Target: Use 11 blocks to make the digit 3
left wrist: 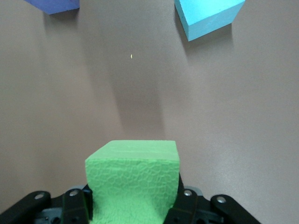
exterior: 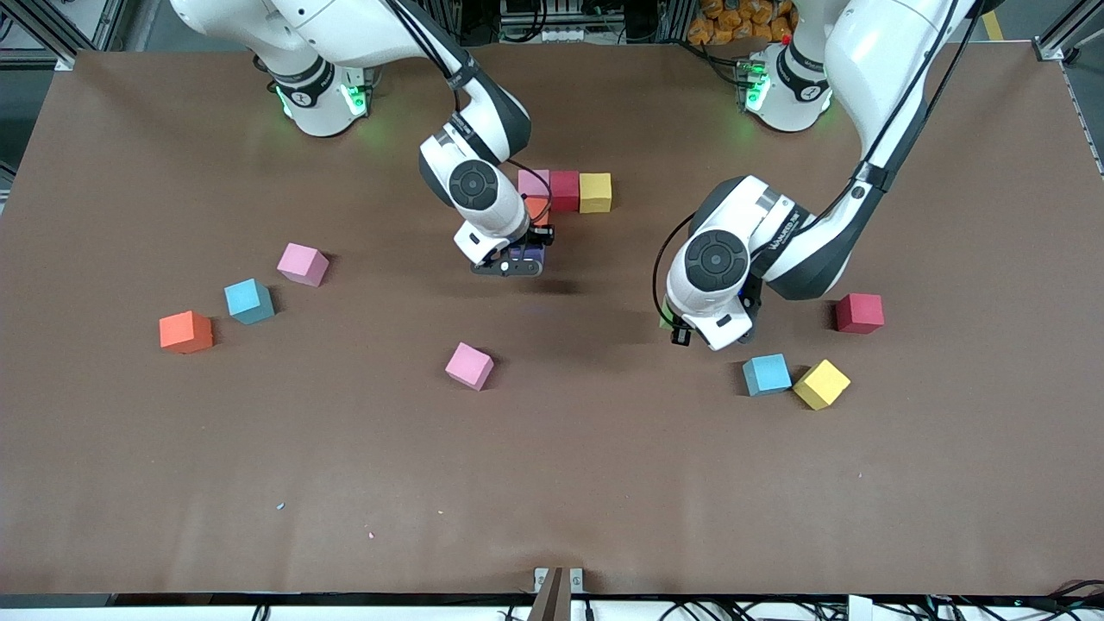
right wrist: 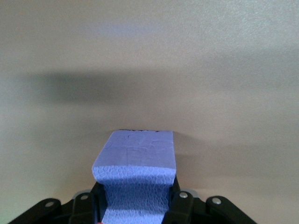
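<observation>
A brown bench [exterior: 552, 483] seen from above, with two white robot arms reaching in from the top edge. Going from the right arm's end of the bench to the left arm's end: an orange block [exterior: 185, 332], a blue block [exterior: 248, 301] and a pink block [exterior: 303, 264] lie in a loose diagonal line, each a little apart from the next, with bare bench between them and the end edge. A second pink block [exterior: 469, 366] sits alone nearer the front camera, with open surface all around it. Near the middle, the right gripper [exterior: 516, 261] is closed on a purple block [right wrist: 135, 175], pinching its sides low over the bench just in front of a short row. That row holds a third pink block [exterior: 532, 183], a red block [exterior: 565, 191] and a yellow block [exterior: 595, 192] touching side by side, with another orange block [exterior: 536, 208] tucked against the pink one, partly hidden by the arm. Farther along, the left gripper [exterior: 681, 328] is closed on a green block [left wrist: 133, 179], held above bare bench. Near it lie a second blue block [exterior: 767, 374] and a second yellow block [exterior: 821, 384], almost touching at a corner, and a second red block [exterior: 859, 313] on its own. The whole strip of bench nearest the front camera is open, as is the left arm's end.
</observation>
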